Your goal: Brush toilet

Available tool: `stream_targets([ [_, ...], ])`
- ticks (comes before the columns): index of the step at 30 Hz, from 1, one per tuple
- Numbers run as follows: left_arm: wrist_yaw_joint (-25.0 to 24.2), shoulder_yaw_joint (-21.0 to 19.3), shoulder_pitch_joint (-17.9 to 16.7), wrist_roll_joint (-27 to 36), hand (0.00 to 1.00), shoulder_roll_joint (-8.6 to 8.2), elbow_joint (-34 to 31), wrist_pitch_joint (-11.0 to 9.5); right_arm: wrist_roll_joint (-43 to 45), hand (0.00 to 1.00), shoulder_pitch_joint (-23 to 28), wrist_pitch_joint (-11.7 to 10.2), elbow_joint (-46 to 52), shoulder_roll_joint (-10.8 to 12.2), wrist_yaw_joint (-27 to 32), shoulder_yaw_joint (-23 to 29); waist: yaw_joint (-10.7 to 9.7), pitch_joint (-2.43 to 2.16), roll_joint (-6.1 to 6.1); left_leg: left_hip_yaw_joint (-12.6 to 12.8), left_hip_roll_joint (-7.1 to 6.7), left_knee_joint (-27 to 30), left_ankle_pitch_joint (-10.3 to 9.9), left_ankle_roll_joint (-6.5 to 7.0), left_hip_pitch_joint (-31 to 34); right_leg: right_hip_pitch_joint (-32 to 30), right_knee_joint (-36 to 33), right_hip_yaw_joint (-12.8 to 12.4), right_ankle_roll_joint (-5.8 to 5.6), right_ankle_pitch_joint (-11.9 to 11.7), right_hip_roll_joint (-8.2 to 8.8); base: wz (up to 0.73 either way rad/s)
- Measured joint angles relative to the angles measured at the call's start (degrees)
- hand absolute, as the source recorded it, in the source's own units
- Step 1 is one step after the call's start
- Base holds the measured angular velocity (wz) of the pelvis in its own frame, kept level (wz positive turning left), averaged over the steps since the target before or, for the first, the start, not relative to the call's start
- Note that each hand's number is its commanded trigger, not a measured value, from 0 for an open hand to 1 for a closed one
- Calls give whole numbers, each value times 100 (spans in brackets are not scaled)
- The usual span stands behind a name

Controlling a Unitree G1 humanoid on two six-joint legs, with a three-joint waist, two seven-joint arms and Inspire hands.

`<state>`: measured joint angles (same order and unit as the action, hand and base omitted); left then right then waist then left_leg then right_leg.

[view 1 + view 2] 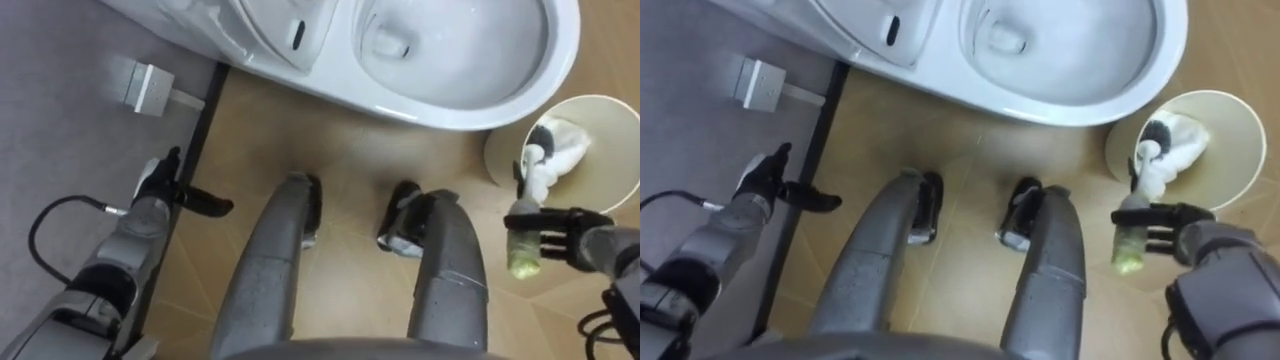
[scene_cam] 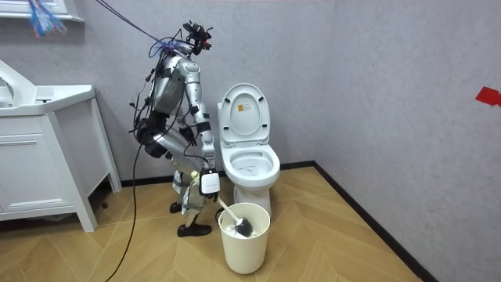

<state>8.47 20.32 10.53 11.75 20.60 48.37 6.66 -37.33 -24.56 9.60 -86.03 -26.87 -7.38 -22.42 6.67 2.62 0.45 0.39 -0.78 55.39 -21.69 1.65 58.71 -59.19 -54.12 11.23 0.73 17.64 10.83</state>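
Left hand (image 1: 158,186): released. The fingers are extended and hold nothing. It hangs low at the robot's left side, over the dark baseboard (image 1: 203,120) where the floor meets the wall.

Right hand (image 1: 560,238): grasping. The fingers are curled round the yellow-green grip of the brush (image 1: 522,252), at the robot's right, just beside the bucket.

Brush: held by the grip end in the right hand. The shaft runs from the hand into the bucket, and the head end is inside the bucket. The room view shows the handle slanting up out of the bucket towards the hand. Whether the head touches the bucket bottom cannot be told.

Bucket (image 1: 612,168): pale and round with an open top. It stands upright on the floor to the robot's right, near the front of the toilet but apart from it.

Floor (image 1: 350,165): brown wood in a herringbone pattern. The robot's feet stand on it close to the toilet.

Toilet (image 1: 440,105): white, directly ahead of the feet, with the bowl open. In the room view the lid (image 2: 244,110) is raised against the wall.

Wall (image 1: 60,130): grey, at the robot's left. A small white box (image 1: 150,88) is fixed to it near the toilet base.

Cabinet (image 2: 47,157): white, at the room view's left, well apart from the toilet. The robot stands between the two.
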Motion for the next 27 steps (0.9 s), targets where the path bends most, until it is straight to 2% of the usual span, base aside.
stream_targets([
  [6,125,-45,-164,0,0,-66,0,-77,-447,100,262,-15,5,24,54,579,-42,-48,-17,27,43,-610,114,20,-740,750,669,-6,-79,-183,-141,-6],
  [10,322,-239,-234,-72,0,-235,10,-89,-657,100,428,-13,5,68,243,840,-66,-73,-92,67,51,-936,150,55,-1220,1227,983,-23,-145,-255,-188,-4],
  [14,419,-376,-467,-66,0,-249,6,-88,-792,100,616,41,34,183,479,1031,-152,-112,-154,99,129,-1294,171,56,-1765,1794,1451,-14,-182,-360,-313,-9],
  [18,479,-508,-629,-71,0,-302,4,-85,-876,100,815,33,79,317,723,1281,-191,-114,-156,127,171,-1512,172,56,-2132,2159,1720,-12,-202,-422,-375,-8],
  [21,498,-694,-725,-70,0,-354,10,-98,-1292,100,993,16,139,459,859,1362,-183,-115,-157,145,218,-1685,183,36,-2372,2405,1937,-9,-189,-480,-445,-8],
  [23,507,-804,-820,-71,0,-378,6,-179,-1601,100,1152,-21,136,595,904,1487,-188,-118,-152,150,230,-1885,205,7,-2670,2686,2120,-9,-190,-498,-483,0],
  [27,546,-973,-902,-134,0,-402,9,-221,-1894,100,1294,-25,127,643,952,1651,-190,-124,-133,183,256,-2071,217,-14,-2985,2970,2261,-2,-183,-505,-515,-1],
])
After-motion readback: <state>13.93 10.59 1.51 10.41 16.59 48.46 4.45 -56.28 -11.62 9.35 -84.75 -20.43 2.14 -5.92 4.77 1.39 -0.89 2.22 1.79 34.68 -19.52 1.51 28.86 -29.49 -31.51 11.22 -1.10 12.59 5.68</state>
